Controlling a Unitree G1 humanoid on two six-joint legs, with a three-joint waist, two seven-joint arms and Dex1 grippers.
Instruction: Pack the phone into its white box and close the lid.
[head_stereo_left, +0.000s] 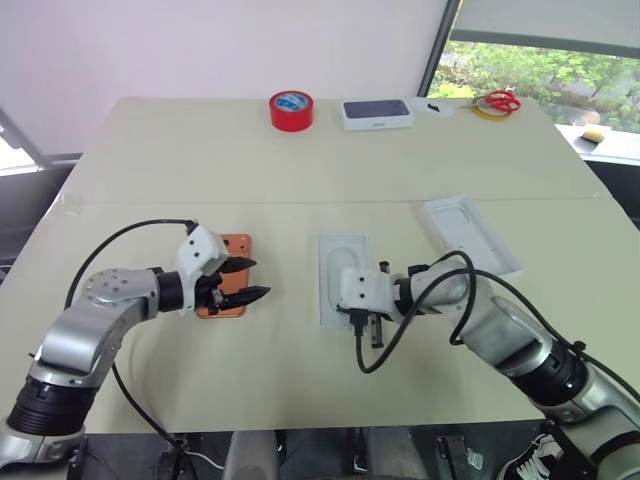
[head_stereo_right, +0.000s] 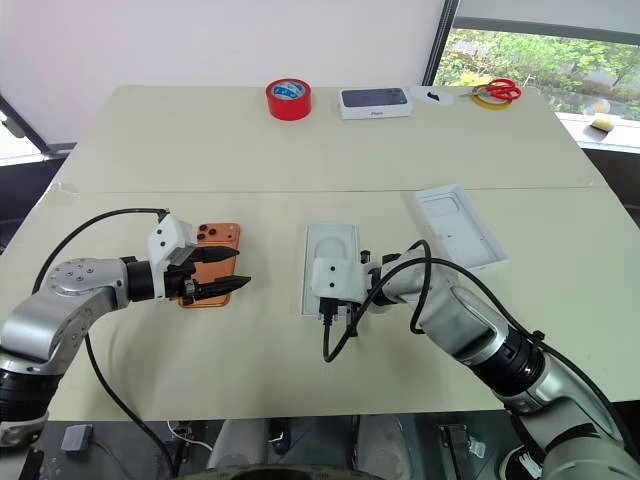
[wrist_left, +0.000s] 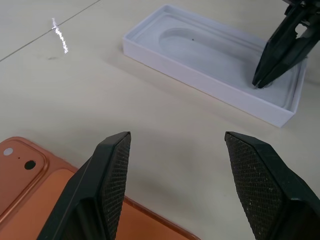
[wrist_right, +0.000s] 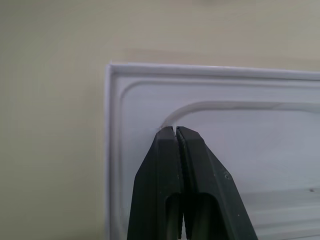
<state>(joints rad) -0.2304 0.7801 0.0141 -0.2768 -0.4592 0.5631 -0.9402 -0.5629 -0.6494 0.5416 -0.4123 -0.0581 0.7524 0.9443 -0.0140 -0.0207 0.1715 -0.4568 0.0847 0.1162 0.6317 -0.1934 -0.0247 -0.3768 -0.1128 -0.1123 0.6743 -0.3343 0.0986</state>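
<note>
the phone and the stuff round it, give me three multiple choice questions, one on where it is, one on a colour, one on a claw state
1. Where does the phone lie?
A. on the table by the left claw
B. inside the white box
C. next to the red tape at the far edge

2. What colour is the tape roll?
A. blue
B. red
C. yellow

3. How do the right claw's fingers stand?
A. wide apart
B. closed on the phone
C. pressed together, holding nothing

Answers:
1 A: the phone rests flat on the table with the left claw over its edge, fingers apart.
2 B: the roll at the far edge is red with a blue label.
3 C: the right claw has its tips shut, pointing into the white box by its oval recess.
</note>
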